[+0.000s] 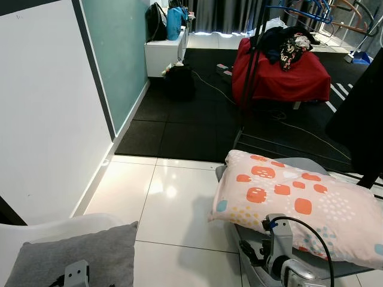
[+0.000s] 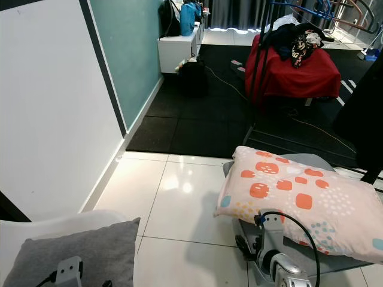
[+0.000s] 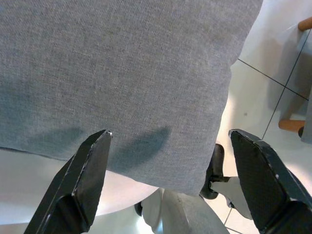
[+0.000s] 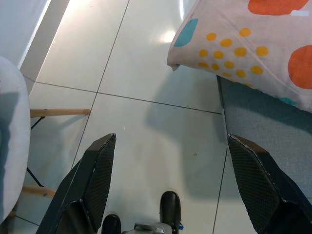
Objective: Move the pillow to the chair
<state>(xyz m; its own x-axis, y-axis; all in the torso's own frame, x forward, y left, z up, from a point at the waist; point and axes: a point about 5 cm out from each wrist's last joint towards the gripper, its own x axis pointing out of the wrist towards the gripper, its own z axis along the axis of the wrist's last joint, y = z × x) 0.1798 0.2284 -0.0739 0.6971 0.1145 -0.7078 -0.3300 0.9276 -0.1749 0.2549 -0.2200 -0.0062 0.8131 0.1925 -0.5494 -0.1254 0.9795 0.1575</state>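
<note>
A grey pillow [image 1: 78, 254] lies on the white chair [image 1: 36, 230] at the lower left. My left gripper [image 3: 169, 134] hangs open just above this grey pillow [image 3: 122, 73], near its edge, holding nothing. At the right a white pillow with orange patches and dots [image 1: 293, 200] rests on a grey padded seat [image 1: 299, 162]. My right gripper [image 4: 170, 140] is open over the floor tiles, beside the corner of the patterned pillow [image 4: 253, 44] and apart from it.
A white wall [image 1: 42, 119] runs along the left, with a teal wall behind it. Beyond the tiles lie a black mat [image 1: 179, 119] with cables, a red-covered seat with clothes [image 1: 281, 72], a white cabinet [image 1: 164, 54] and a black rack pole [image 1: 251, 66].
</note>
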